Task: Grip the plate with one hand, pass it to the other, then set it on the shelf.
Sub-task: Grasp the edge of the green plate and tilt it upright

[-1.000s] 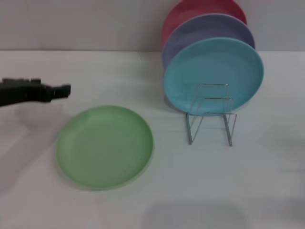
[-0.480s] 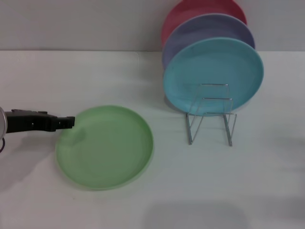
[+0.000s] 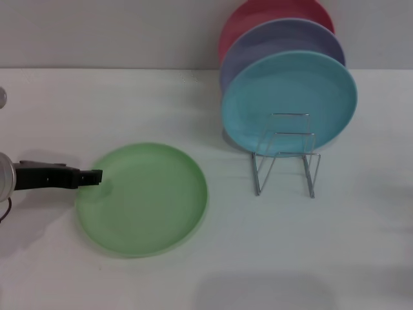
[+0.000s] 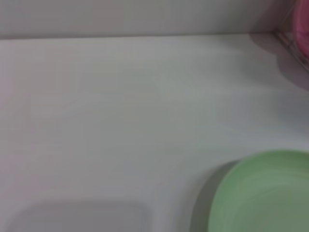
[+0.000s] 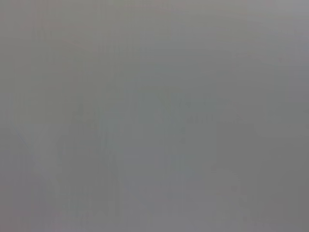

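The light green plate (image 3: 142, 199) lies flat on the white table, front left of centre. It also shows in the left wrist view (image 4: 263, 193). My left gripper (image 3: 94, 175), black on a silver wrist, reaches in from the left edge with its tip at the plate's left rim. The silver wire shelf (image 3: 286, 155) stands to the right of the plate, with its front slots bare. My right gripper is out of view, and the right wrist view shows only plain grey.
A turquoise plate (image 3: 288, 103) leans upright in the back of the shelf, with a lavender plate (image 3: 277, 39) and a red plate (image 3: 258, 13) behind it. The white table (image 3: 322, 245) ends at a grey wall behind.
My left gripper has come down to the plate's left rim. The plate and the shelf have not moved.
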`<state>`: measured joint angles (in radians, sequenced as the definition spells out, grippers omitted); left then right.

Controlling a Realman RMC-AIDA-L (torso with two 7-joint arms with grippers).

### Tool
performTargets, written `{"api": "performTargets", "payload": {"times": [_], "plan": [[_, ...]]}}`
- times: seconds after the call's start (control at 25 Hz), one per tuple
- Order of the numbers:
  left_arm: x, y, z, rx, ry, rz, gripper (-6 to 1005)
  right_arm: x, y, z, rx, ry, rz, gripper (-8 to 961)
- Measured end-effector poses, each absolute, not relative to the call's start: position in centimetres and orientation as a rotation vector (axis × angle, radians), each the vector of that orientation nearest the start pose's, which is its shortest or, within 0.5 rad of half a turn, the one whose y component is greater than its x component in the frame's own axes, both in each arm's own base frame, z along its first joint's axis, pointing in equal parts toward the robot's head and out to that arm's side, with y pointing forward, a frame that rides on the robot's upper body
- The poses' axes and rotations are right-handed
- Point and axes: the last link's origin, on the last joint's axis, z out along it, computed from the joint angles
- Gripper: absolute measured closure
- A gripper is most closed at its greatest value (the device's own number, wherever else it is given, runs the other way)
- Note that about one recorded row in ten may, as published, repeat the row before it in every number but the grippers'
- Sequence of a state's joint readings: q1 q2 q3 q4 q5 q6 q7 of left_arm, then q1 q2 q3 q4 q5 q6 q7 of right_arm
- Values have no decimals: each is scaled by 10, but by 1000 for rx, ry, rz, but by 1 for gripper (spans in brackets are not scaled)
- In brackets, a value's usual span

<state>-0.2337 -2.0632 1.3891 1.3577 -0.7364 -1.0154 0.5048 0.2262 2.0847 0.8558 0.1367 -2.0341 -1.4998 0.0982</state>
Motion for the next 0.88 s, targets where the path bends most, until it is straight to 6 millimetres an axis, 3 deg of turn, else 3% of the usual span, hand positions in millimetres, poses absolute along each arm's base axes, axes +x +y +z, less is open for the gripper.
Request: {"api": "performTargets", "payload": {"times": [0.32,0.88], "plan": [[-283,342,13,-2122,-1254,-19,256,379,246,41,-1188,479,675,126],[-285,345,6,-2141,-1300,8,270,382,244,42,-1191,481,660,126]]}}
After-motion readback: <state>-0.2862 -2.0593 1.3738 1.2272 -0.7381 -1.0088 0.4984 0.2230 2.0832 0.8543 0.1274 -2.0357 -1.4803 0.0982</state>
